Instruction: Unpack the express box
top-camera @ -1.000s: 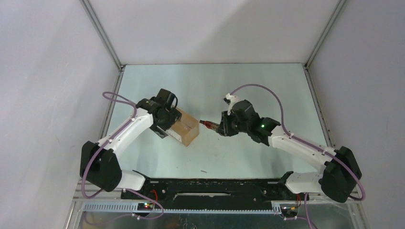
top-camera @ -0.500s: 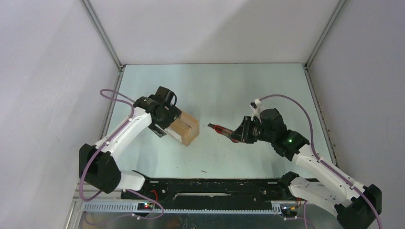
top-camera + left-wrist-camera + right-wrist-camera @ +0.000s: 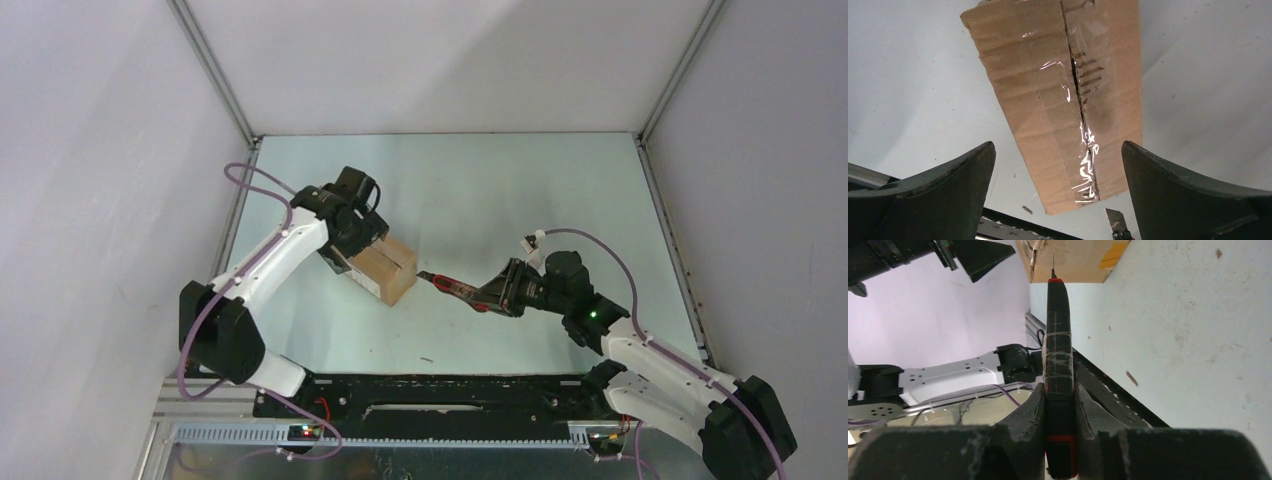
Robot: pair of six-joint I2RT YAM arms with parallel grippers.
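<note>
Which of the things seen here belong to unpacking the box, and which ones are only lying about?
Belong to the job:
- express box, with a taped seam
- utility knife, clamped in the right gripper, tip toward the box
- left gripper, open over the box

Only lying about:
- one small dark scrap on the table, near the arm bases
</note>
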